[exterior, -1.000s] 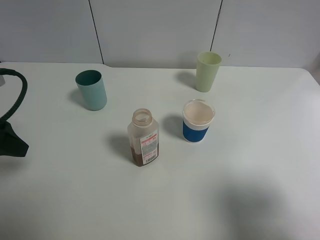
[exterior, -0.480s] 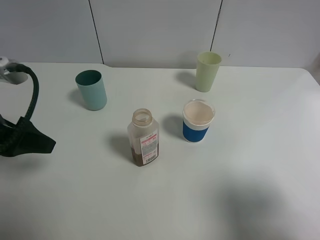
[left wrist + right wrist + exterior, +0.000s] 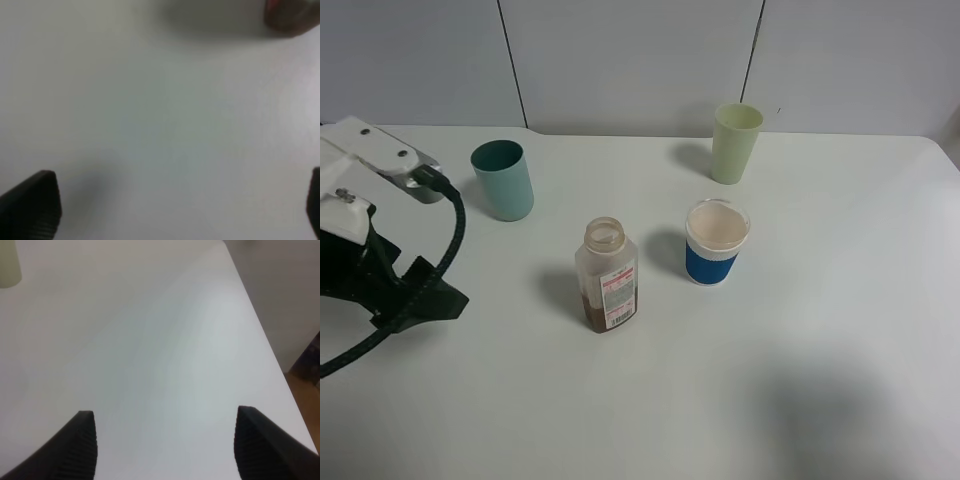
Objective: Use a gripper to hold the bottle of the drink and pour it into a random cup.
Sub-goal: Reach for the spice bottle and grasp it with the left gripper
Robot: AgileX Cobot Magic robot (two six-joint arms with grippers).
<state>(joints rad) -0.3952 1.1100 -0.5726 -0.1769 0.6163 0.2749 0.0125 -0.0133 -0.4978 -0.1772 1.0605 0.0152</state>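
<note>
The bottle (image 3: 610,272) stands upright and uncapped near the middle of the table, with a little dark brown drink (image 3: 597,308) at its bottom. Behind it to the left stands the teal cup (image 3: 503,180), upright. My left gripper (image 3: 435,295) has come in from the left edge and points toward the bottle, still well short of it. In the left wrist view its fingers (image 3: 32,207) stand wide apart over bare table, so the left gripper (image 3: 175,210) is open, and the bottle's base (image 3: 292,15) shows far off. My right gripper (image 3: 167,450) is open over bare table.
A white cup with a blue band (image 3: 716,242) stands just right of the bottle. A pale yellow-green tumbler (image 3: 737,143) stands at the back, also visible as the tumbler (image 3: 9,262) in the right wrist view. The table's edge (image 3: 270,355) runs near the right gripper.
My left arm has moved in from the left edge toward the bottle, and its white head and cable now show. The bottle and cups have not moved.
</note>
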